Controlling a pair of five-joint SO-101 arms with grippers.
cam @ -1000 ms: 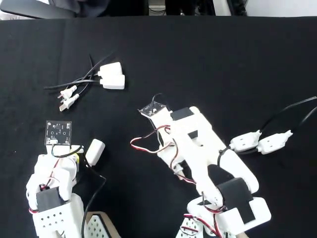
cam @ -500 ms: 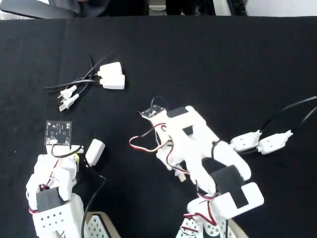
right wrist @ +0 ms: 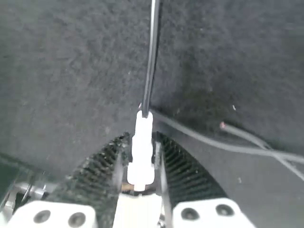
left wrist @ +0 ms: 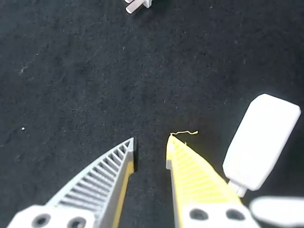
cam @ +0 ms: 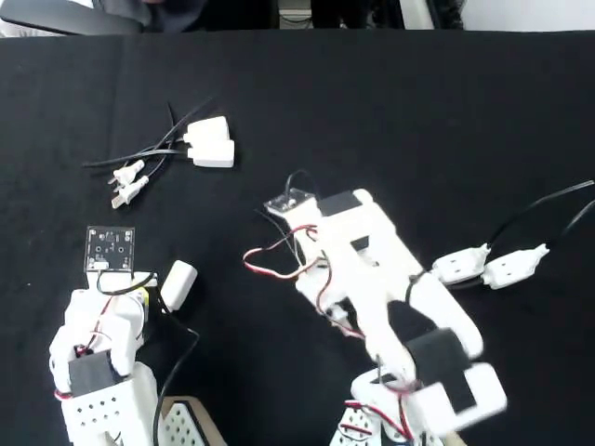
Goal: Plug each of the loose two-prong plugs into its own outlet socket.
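The plug (right wrist: 142,153) I care about most sits in my right gripper (right wrist: 141,138). Its white body is pinched between the two ribbed fingers, and its black cord (right wrist: 151,57) runs away over the table (cam: 418,111). I cannot see its prongs from here. Two more loose plugs (cam: 130,191) lie side by side at the far left of the table, their thin black cords leading to a white adapter block (cam: 210,143) just beyond them. The two outlet sockets (cam: 460,265) lie side by side on the right, close beside my right arm and well apart from those plugs. My left gripper (left wrist: 152,142) hangs over bare cloth at the near left. Its fingers are a narrow gap apart and hold nothing, and a white rounded block (left wrist: 260,140) lies just beside it.
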